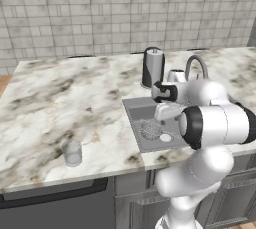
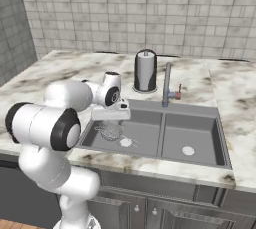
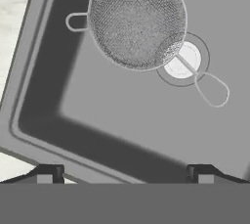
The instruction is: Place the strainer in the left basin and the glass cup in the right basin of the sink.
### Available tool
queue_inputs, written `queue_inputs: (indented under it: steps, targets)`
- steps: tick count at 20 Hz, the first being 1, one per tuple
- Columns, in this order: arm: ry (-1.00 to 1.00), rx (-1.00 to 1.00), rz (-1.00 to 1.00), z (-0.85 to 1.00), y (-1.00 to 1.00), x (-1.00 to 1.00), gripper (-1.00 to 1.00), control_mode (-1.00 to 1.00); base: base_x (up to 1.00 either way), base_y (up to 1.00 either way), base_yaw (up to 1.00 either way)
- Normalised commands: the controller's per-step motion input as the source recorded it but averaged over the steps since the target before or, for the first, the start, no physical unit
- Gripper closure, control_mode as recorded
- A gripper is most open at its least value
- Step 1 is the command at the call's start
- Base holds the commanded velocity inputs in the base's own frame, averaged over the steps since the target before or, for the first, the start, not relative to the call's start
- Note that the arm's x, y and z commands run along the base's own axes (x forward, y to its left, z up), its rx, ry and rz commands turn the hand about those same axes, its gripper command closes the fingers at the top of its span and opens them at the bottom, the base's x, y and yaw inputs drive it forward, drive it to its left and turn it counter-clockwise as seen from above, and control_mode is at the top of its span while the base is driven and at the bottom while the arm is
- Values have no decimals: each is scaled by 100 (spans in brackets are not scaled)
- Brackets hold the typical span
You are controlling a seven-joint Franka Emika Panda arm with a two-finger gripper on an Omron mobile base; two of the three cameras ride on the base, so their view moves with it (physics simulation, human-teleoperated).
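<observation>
**Strainer down in the left basin; the glass cup is next**

Left base view: the small clear glass cup [image 1: 72,152] stands upright on the marble counter [image 1: 60,98], well apart from the dark grey double sink [image 1: 131,107]. I judge it light, rigid, slippery and breakable, best taken across its straight wall at mid-height.

Right base view: my pincer [image 2: 111,114] hangs over the left basin [image 2: 145,130], above the silvery wire-mesh strainer [image 2: 111,131]. The right basin [image 2: 195,138] holds nothing but its drain.

Hand view: my fingertips [image 3: 45,174] stand wide apart, released, nothing between them. The strainer lies on the basin floor, its handle across the white drain [image 3: 188,61].
</observation>
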Motion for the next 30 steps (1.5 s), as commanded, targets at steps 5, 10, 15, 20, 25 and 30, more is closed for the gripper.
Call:
queue_inputs:
  steps: [5, 10, 15, 20, 25, 30]
  targets:
    - [0, 0, -23, 36, 32, -28, -100, -100, 0, 0, 0]
    - [-1, 0, -26, 30, 36, -32, -100, -100, 0, 0, 0]
    - [-6, 0, -26, 24, 38, -34, -100, -100, 0, 0, 0]
    - [-5, 0, -26, 14, 45, -24, -100, -100, 0, 0, 0]
    - [-4, 0, -12, 19, 47, -20, -100, -100, 0, 0, 0]
    - [0, 0, -1, 24, 40, -20, -100, -100, 0, 0, 0]
